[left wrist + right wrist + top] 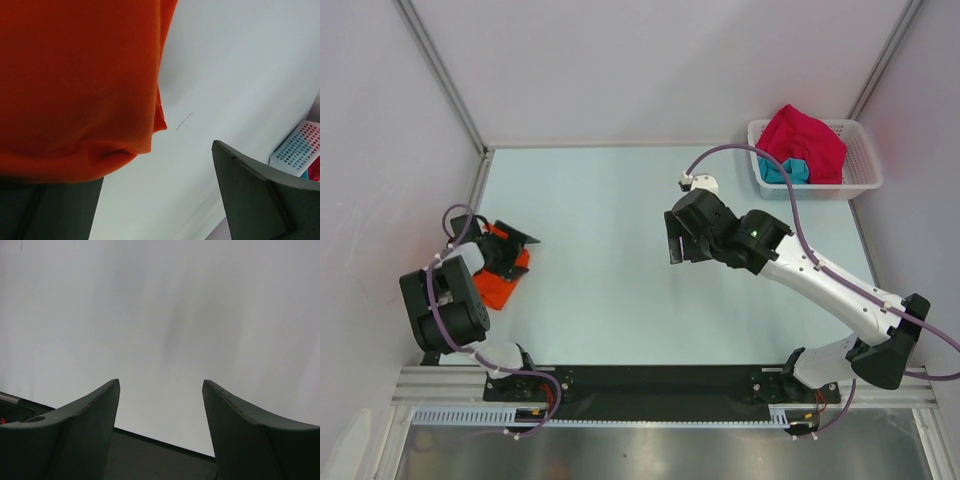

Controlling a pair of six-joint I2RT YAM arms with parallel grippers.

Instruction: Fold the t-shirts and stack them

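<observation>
T-shirt (pixel 495 288), orange, lies folded diagonally; left gripper (pixel 510 240) and right gripper (pixel 683 250) gape empty.

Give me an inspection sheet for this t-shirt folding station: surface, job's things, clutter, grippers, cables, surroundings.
Surface: pale table; the left wrist view shows one faint short mark on it.
Job's things: orange t-shirt folded near the left edge; crimson-pink t-shirt and teal t-shirt bunched in the white basket at the far right corner.
Clutter: nothing seen.
Grippers: left gripper open, at the orange t-shirt; right gripper open over mid-table, holding nothing.
Cables: purple cables run along both arms, the right one arcing past the basket.
Surroundings: white walls on three sides; metal rail along the near edge.
</observation>
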